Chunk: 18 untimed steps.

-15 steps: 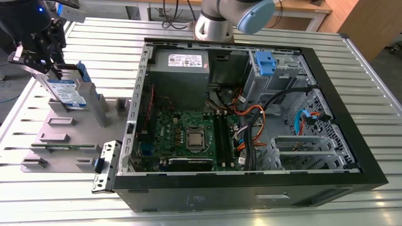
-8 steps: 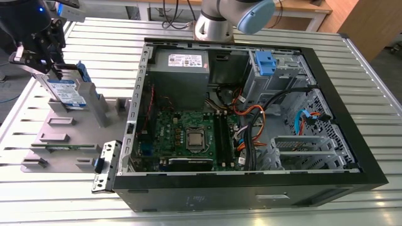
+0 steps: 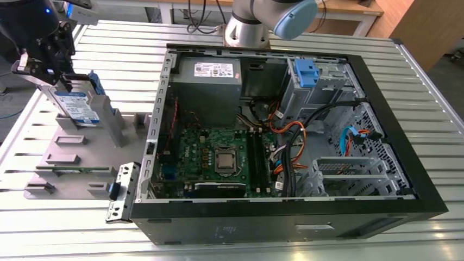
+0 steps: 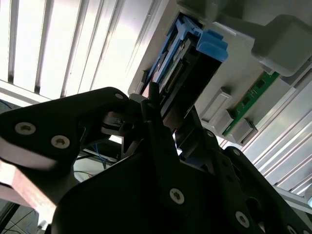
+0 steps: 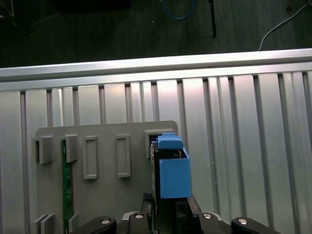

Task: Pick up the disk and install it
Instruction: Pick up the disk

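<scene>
End effector [image 3: 64, 81] clamped on the disk [image 3: 76, 109], upright in grey holder [image 3: 73, 163], beside open computer case [image 3: 290, 225]

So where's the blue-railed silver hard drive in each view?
Exterior view: the blue-railed silver hard drive stands on edge at the exterior view's left, in the grey plastic holder plate.
First wrist view: edge-on, standing in that plate.
Second wrist view: also edge-on, rising from that plate.
Shared landmark: the plate's green circuit strip.
</scene>
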Tool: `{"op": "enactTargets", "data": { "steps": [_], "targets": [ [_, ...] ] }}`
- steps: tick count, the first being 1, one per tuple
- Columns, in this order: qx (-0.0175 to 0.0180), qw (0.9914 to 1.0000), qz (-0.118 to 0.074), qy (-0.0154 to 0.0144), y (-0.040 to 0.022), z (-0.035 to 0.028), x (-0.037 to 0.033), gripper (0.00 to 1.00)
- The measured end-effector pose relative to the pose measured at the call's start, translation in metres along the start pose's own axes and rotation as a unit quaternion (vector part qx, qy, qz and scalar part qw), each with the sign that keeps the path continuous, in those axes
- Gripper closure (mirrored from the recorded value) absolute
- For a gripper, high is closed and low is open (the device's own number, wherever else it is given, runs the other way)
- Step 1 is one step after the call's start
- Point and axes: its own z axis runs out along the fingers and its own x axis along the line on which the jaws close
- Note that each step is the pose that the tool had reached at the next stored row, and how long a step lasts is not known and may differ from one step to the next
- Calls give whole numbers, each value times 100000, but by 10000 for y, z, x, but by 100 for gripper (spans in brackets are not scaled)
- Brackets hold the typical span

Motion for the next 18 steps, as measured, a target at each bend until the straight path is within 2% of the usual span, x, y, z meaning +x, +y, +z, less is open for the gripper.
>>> {"op": "enactTargets", "data": {
  "steps": [10, 18],
  "targets": [
    [0, 100000, -88, 4, 0, -6, 0, 62],
    [-3, 100000, -87, 7, -27, -8, -3, 62]
  ]
}}
